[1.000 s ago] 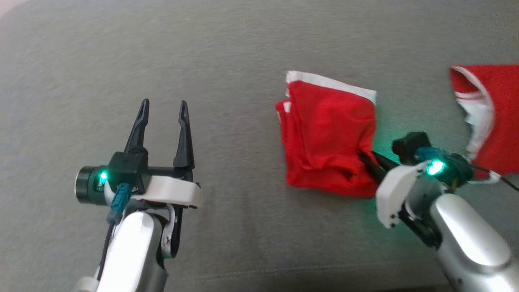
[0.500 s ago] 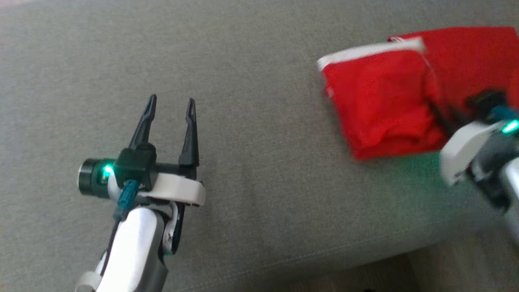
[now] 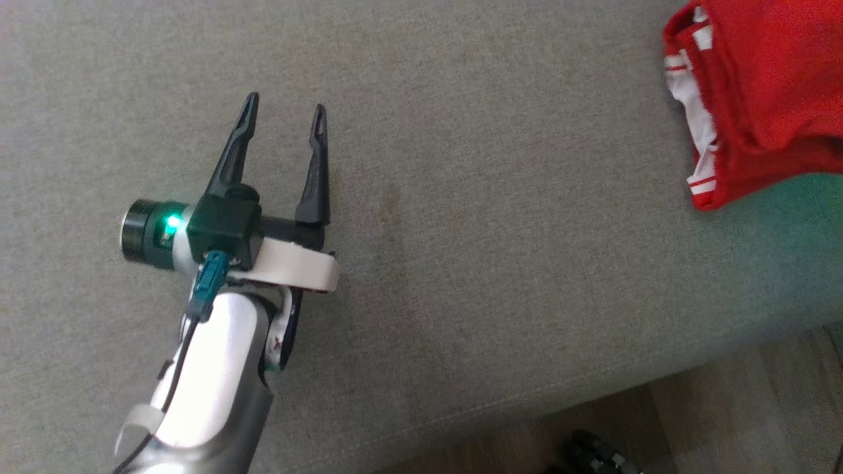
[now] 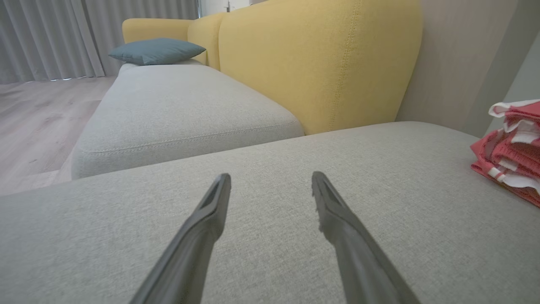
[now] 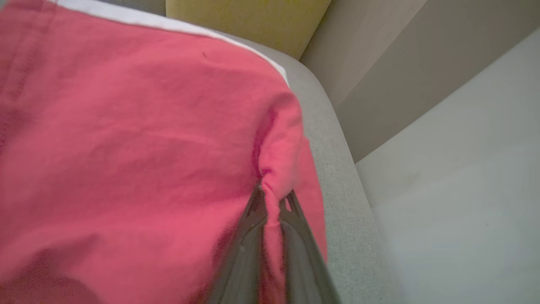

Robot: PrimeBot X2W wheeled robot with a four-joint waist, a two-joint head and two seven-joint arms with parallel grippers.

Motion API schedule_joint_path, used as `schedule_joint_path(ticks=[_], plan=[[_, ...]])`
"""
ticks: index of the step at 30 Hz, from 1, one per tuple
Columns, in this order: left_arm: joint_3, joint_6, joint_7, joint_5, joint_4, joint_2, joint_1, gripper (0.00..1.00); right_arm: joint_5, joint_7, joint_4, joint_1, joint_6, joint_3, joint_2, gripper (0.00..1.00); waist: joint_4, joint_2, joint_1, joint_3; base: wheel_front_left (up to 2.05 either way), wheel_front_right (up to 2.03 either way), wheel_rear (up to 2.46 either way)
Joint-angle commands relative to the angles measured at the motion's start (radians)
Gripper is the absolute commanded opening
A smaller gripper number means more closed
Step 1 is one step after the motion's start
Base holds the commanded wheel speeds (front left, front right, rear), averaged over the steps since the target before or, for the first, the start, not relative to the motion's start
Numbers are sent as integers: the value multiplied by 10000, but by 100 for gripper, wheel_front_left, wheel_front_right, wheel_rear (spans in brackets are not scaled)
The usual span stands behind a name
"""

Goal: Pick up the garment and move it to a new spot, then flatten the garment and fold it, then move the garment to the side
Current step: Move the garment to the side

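Right hand (image 5: 272, 198) clenches a fold of the red garment (image 5: 139, 139), which drapes ahead of it; best lowered level. Left hand (image 3: 284, 105) is open and empty.

A grey woven sofa seat (image 4: 400, 169) spreads beneath the left fingers (image 4: 202, 236). Beyond their tips rises a yellow backrest (image 4: 320, 63). Ahead and to the left of the tips lies a second grey seat cushion (image 4: 177, 109), with a blue-grey pillow (image 4: 156, 50) at its far end. Further left, pale wooden floor (image 4: 33, 122) reaches grey curtains (image 4: 46, 38), with daylight showing at their hem. Right of the backrest stands a plain beige wall (image 4: 455, 55).
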Motion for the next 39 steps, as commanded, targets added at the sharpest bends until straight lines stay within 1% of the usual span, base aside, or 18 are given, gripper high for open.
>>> schedule_joint_path(ticks=[1, 5, 9, 11, 12, 13, 14, 19, 23, 26, 29, 34, 39], plan=[[237, -30, -74, 134, -289, 167, -353, 100, -101, -153, -115, -183, 33, -184, -210, 0, -16, 0, 0, 188, 0, 0, 0], [105, -105, -61, 204, -262, 174, -647, 100, -184, -443, 486, -426, 33, -584, 68, 0, -6, 0, 0, 509, 0, 0, 0], [1, -146, -62, 248, -203, 153, -860, 100, -316, -779, 927, -638, 33, -744, 269, 0, 46, 0, 0, 675, 0, 0, 0], [-53, -178, -71, 233, -129, 134, -1011, 100, -556, -1128, 1387, -804, 33, -937, 427, 47, 108, 0, 0, 748, 0, 0, 0], [-61, -182, -75, 219, -104, 128, -1042, 100, -652, -1244, 1528, -838, 33, -1042, 476, 75, 129, 0, 0, 754, 0, 0, 0], [-61, -182, -75, 219, -104, 128, -1042, 100, -652, -1244, 1528, -838, 33, -1042, 476, 75, 129, 0, 0, 754, 0, 0, 0], [-64, -182, -79, 202, -82, 124, -1058, 100, -745, -1366, 1660, -865, 33, -1183, 539, 100, 150, 0, 0, 749, 0, 0, 0], [-24, -135, -102, 53, 86, 99, -938, 100, -1207, -2188, 1975, -747, 33, -1846, 873, 100, 245, 0, 0, 455, 0, 0, 0], [35, -70, -114, -83, 201, 87, -682, 100, -1358, -3106, 1533, -366, 33, -2202, 1237, 100, 340, 0, 0, 14, 0, 0, 0], [103, 19, -118, -171, 200, 90, -386, 100, -1331, -3579, 789, 130, 33, -2261, 1640, 100, 445, 0, 0, -423, 0, 0, 0], [207, 112, -119, -271, 163, 114, -26, 100, -1279, -3771, -192, 761, 33, -2167, 2143, 100, 590, 0, 0, -872, 0, 0, 0], [360, 253, -120, -427, 79, 135, 574, 100, -1168, -3597, -1943, 1949, 33, -1725, 3058, 100, 1018, 0, 0, -1556, 0, 0, 0], [597, 417, -121, -590, 0, 182, 1127, 100, -1028, -3207, -3257, 2929, 33, -1158, 3951, 100, 1592, 0, 0, -2103, 0, 0, 0]])
